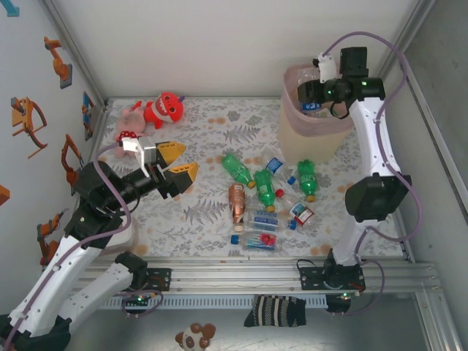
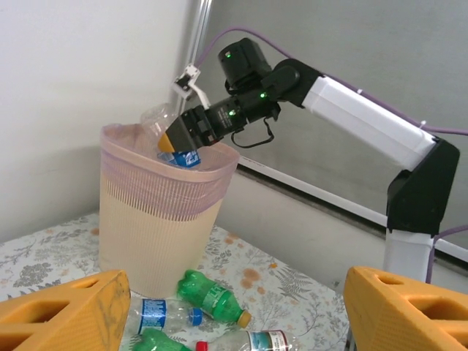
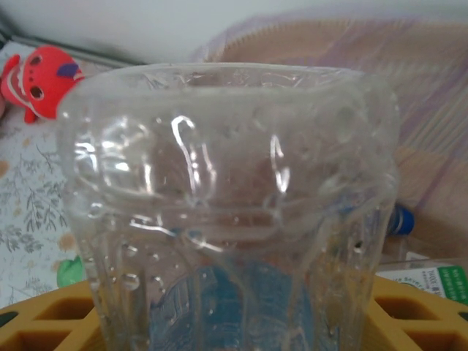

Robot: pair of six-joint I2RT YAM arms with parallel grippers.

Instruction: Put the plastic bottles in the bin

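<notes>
Clear bottle (image 3: 227, 219), gripped by right pincer (image 2: 172, 139), hangs above bin (image 2: 157, 227); loosed off-centre, it may bounce out; left pincer (image 1: 189, 161) gapes empty.

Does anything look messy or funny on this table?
Yes. The plastic bottles lie tipped on their sides, scattered near the bin. A red plush toy and a pink plush toy sit in the far left corner, and they are not bottles at all. A striped cloth lies off the table, below the arm bases.
</notes>
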